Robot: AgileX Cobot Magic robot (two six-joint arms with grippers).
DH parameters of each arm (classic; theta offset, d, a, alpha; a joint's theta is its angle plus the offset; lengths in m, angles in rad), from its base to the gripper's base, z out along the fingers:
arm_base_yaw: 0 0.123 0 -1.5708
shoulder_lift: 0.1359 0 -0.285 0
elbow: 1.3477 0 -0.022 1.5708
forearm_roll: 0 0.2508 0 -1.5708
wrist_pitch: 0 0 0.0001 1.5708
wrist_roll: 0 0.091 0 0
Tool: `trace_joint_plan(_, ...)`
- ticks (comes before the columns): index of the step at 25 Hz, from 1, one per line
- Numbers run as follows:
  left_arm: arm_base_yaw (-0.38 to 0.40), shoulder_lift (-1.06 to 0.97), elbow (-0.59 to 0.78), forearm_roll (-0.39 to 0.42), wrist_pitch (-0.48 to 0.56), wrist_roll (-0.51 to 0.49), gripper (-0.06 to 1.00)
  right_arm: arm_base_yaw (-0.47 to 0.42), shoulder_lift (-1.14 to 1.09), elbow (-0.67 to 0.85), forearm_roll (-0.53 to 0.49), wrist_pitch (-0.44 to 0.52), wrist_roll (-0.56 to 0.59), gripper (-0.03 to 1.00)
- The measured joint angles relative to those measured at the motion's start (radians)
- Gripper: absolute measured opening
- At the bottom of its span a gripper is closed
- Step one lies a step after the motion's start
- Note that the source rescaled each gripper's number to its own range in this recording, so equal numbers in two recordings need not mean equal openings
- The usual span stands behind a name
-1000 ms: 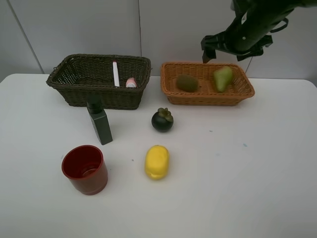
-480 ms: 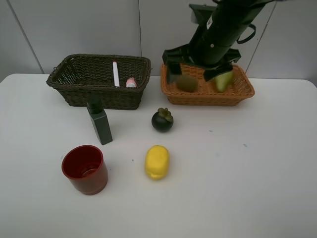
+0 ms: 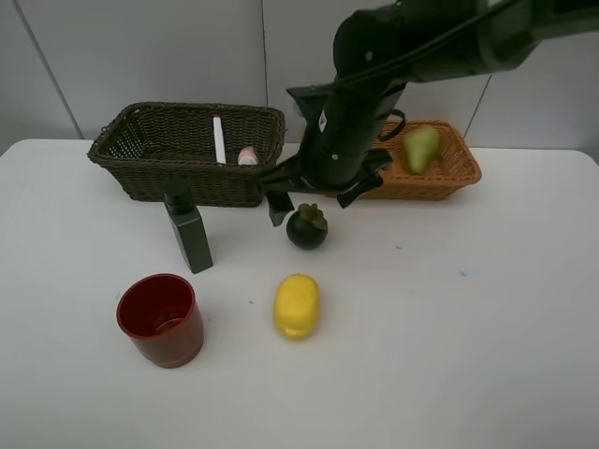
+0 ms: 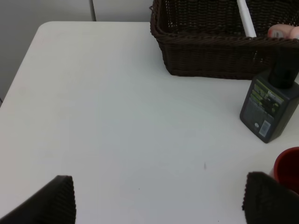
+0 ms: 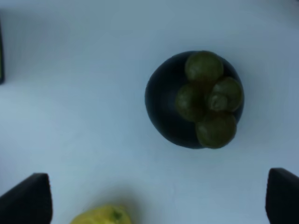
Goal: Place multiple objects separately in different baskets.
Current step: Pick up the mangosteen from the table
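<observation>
The right fingers [image 5: 28,200] are standing wide open, holding nothing, hovering above the mangosteen [image 3: 306,227]. It is sitting near the middle of the tabletop [image 3: 487,309], just short of the dark basket [image 3: 187,178] and orange basket [image 3: 459,170] along the far edge. For a sound grasp, they should be centring on its round body, descending past the leafy cap, then closing gently. The left fingers [image 4: 58,200] are gaping empty too.

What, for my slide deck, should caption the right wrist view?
Open right gripper hovers over the dark mangosteen, yellow lemon nearby.
</observation>
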Motion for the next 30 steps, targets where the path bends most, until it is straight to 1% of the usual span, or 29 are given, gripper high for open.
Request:
trace_joint_plan(9, 0.0, 0.0, 0.0, 0.0, 0.0, 0.0, 0.93, 0.0, 0.1, 0.0, -0.016, -0.099, 0.0, 1.0)
trace_joint_plan(15, 0.0, 0.0, 0.0, 0.0, 0.0, 0.0, 0.93, -0.021, 0.134, 0.0, -0.021, -0.171, 0.0, 1.0)
trace_joint_plan(23, 0.0, 0.0, 0.0, 0.0, 0.0, 0.0, 0.93, -0.064, 0.158, 0.0, -0.041, -0.207, 0.0, 1.0)
trace_joint_plan(27, 0.0, 0.0, 0.0, 0.0, 0.0, 0.0, 0.93, -0.068, 0.18, 0.0, -0.045, -0.215, 0.0, 1.0)
trace_joint_plan(30, 0.0, 0.0, 0.0, 0.0, 0.0, 0.0, 0.93, -0.068, 0.197, 0.0, -0.044, -0.241, 0.0, 1.0)
